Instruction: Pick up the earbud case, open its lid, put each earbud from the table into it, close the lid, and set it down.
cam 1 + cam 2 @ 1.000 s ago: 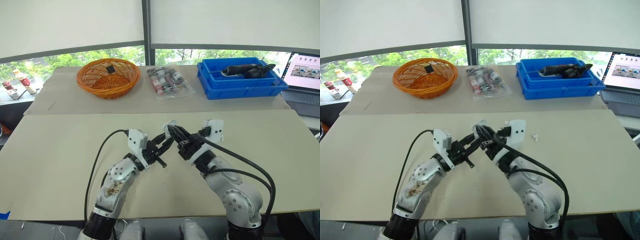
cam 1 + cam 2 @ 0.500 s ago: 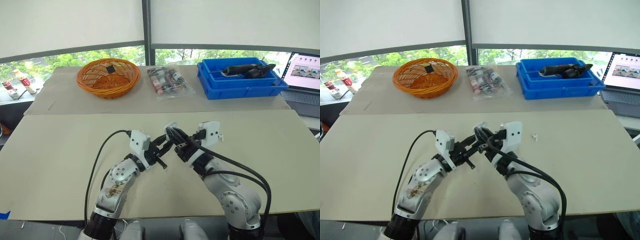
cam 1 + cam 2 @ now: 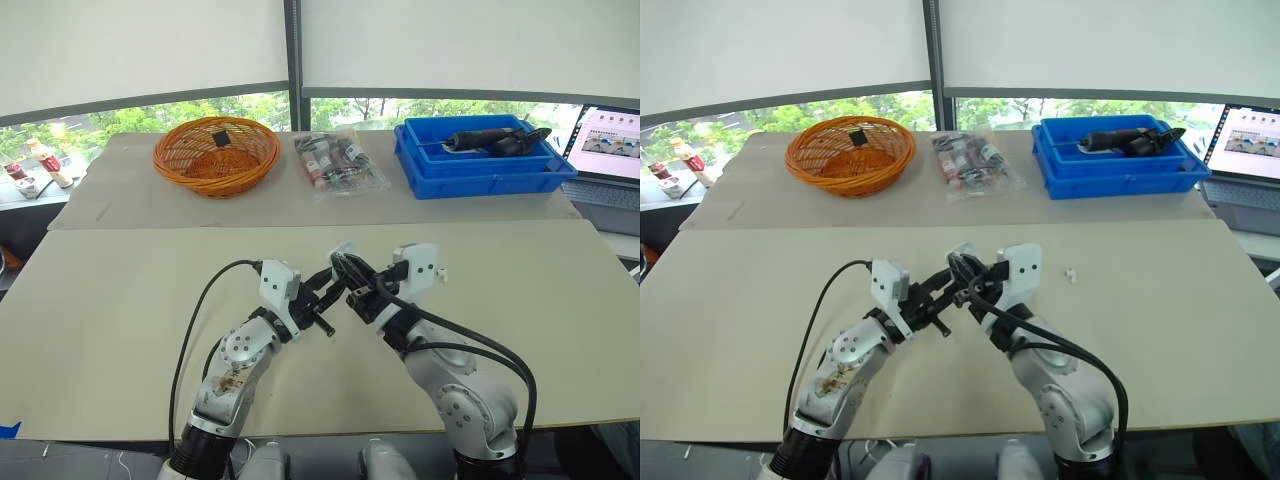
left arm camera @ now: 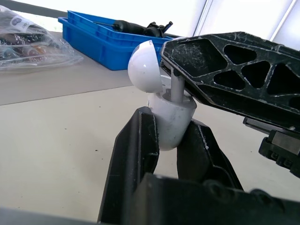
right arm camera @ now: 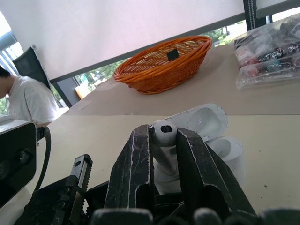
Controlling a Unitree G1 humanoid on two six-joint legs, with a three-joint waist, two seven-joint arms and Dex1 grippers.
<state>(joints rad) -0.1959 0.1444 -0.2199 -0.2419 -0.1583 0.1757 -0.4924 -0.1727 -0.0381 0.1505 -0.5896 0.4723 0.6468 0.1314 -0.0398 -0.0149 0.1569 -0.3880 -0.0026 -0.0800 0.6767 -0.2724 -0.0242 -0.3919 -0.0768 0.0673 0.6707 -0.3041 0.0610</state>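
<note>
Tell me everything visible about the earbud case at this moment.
The earbud case is small, white and glossy, plastic by its look, with rounded edges. Its domed lid is swung open on the hinge, and the body stands roughly upright. It is held above the table, clamped at its lower body between the black fingers of the left pincer. The right pincer grips a white earbud whose stem reaches into the case's open top.
</note>
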